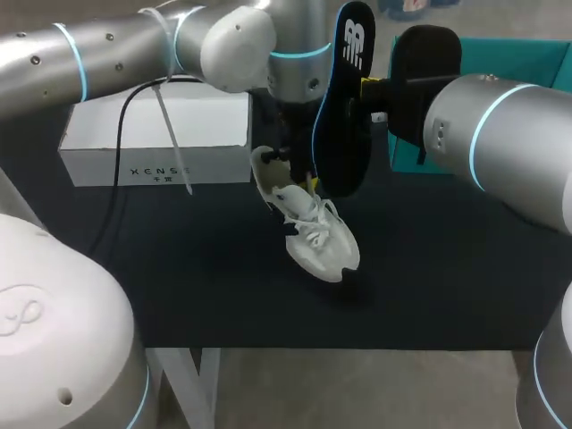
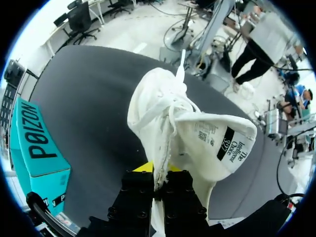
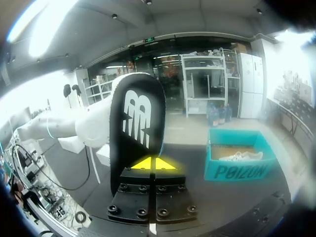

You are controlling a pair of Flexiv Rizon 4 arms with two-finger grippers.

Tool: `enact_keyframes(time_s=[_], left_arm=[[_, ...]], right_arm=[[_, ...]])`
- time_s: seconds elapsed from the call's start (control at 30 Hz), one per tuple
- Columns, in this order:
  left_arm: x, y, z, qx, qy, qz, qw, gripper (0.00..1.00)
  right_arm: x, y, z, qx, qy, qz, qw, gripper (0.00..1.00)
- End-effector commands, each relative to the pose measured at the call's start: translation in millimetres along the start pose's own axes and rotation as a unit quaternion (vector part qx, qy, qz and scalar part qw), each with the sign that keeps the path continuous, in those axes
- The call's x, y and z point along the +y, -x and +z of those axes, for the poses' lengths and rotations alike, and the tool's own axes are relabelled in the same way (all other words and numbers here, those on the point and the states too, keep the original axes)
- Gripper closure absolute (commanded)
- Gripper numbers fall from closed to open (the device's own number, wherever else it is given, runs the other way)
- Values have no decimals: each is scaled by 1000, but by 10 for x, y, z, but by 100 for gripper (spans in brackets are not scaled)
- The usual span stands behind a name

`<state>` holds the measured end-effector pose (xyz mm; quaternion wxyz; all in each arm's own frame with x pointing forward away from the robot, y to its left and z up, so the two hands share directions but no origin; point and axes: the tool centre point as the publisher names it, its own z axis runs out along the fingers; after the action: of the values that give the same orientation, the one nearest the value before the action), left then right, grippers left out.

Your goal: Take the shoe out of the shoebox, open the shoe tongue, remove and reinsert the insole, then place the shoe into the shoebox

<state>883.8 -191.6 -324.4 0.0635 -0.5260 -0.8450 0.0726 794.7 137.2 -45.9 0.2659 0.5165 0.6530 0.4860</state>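
A white sneaker [image 1: 315, 237] hangs toe-down just above the black table, and my left gripper [image 1: 292, 163] is shut on its heel collar. In the left wrist view the sneaker [image 2: 170, 123] stretches away from the left gripper [image 2: 158, 174], its tongue [image 2: 222, 143] folded open with the label showing. My right gripper [image 1: 374, 90] is shut on the edge of a black insole [image 1: 344, 107], held upright right beside the left wrist. In the right wrist view the insole [image 3: 138, 128] stands between the right gripper [image 3: 150, 164] fingers. The teal shoebox [image 3: 237, 160] sits open behind, with another white shoe [image 3: 240, 156] in it.
A white closed box [image 1: 152, 134] lies at the table's back left. The teal shoebox [image 1: 536, 58] stands at the back right, partly hidden by my right arm, and its side also shows beside the left gripper [image 2: 39, 143]. A black cable [image 1: 121, 170] hangs from the left arm.
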Motion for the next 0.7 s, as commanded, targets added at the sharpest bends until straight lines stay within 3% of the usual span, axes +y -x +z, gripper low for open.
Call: enact_keyframes(time_s=[0.03,0.23,0.33,0.7], left_arm=[[132,146,24,33,-28,28,999,100],[253,259,20,41,-25,28,998,100],[319,319,-2,45,-43,64,996,100],[237,385,-2,93,-53,204,973,100]], right_arm=[[-6,7,0,1,0,0,1000,100],[-6,7,0,1,0,0,1000,100],[-6,7,0,1,0,0,1000,100],[-6,7,0,1,0,0,1000,100]])
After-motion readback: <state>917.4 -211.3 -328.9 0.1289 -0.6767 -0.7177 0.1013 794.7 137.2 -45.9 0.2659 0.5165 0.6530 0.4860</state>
